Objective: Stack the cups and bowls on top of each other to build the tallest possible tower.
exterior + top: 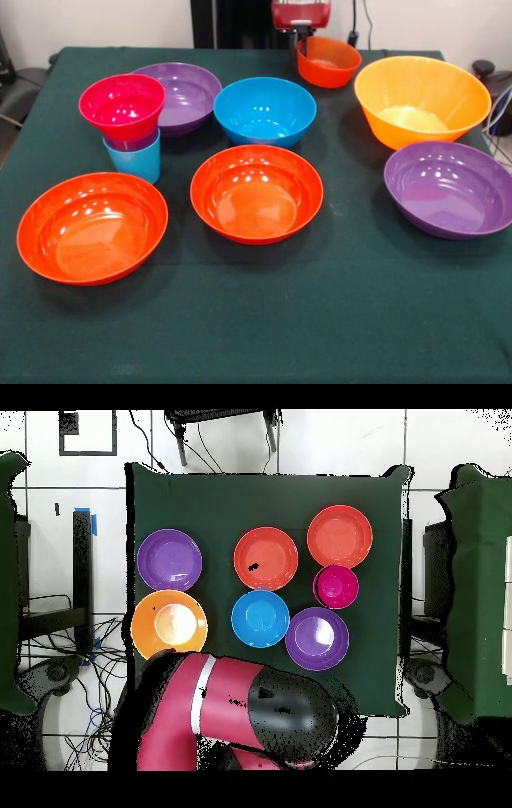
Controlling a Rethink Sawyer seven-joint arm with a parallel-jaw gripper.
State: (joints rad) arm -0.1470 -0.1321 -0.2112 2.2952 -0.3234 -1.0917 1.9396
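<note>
- Gripper (302,34) sits at the back of the table, right at the small orange bowl (328,62) — only its lower body and a dark stub show in the front view, so I cannot tell whether the jaws are apart or together, or whether they touch the bowl's rim.
- Overhead view is no help: the arm (240,714) covers the gripper and that bowl.
- Step in hand, as I judge it: picking up the small orange bowl to add it to the tower.
- Tower (128,128) so far is short — light blue cup (136,160) on the cloth, purple cup (132,142) nested in it with just a rim band showing, pink bowl (122,104) on top, upright, glossy.
- It stands just in front of one wide purple bowl (182,98), left of the blue bowl (265,110).
- Next move likely calls for a firm hold on the rim, a lift clear of the blue bowl, then a centred drop into the pink bowl; off-centre could tip the narrow base.
- Still loose on the table (264,320): two wide orange-red bowls (256,194) in front, second purple bowl (448,189) and big yellow-orange bowl (422,100) at right.
</note>
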